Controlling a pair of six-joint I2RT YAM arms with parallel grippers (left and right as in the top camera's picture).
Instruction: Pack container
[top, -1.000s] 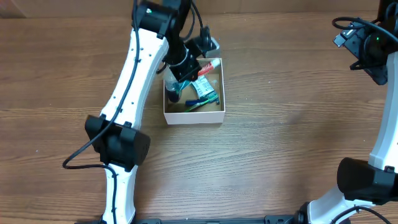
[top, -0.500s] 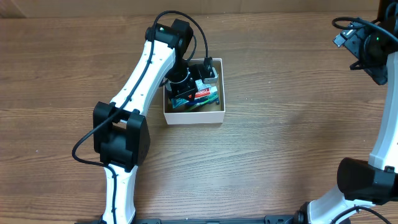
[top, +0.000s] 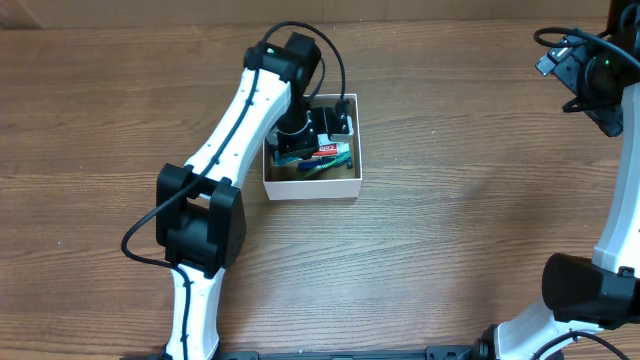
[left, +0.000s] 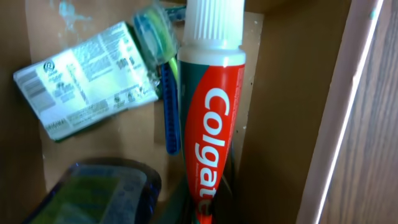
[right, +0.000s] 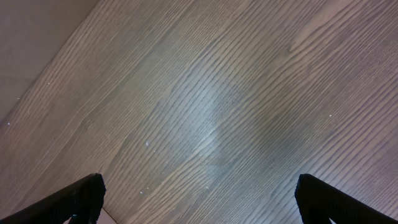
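- Cardboard container (top: 312, 188) is set on the wooden table (top: 450, 250), about mid-width and toward the far side. It has white walls and an open top.
- Left arm (top: 235, 120) is stretched from the near left up over the container.
- Left gripper (top: 303, 138) is lowered inside the container, over its middle.
- Left claw is nearly shut.
- Toothpaste tube (left: 211, 130), red and dark green with white lettering, is seen held in the left gripper, above the container's bottom. Its white ribbed cap (left: 213, 28) is pointed toward the far corner.
- Blue toothbrush (left: 170, 106) is laid just beside the tube, parallel to it.
- White and green printed packet (left: 87, 78) is laid flat on the brown bottom, touching the toothbrush head.
- Dark blue item (left: 99, 193) is seen at the near edge of the wrist view, too blurred to be identified.
- Right gripper (right: 202, 202) is held up at the far right, well apart from the container.
- Right claw is spread wide, with its dark fingertips (right: 81, 196) at opposite edges of the view over wood grain.
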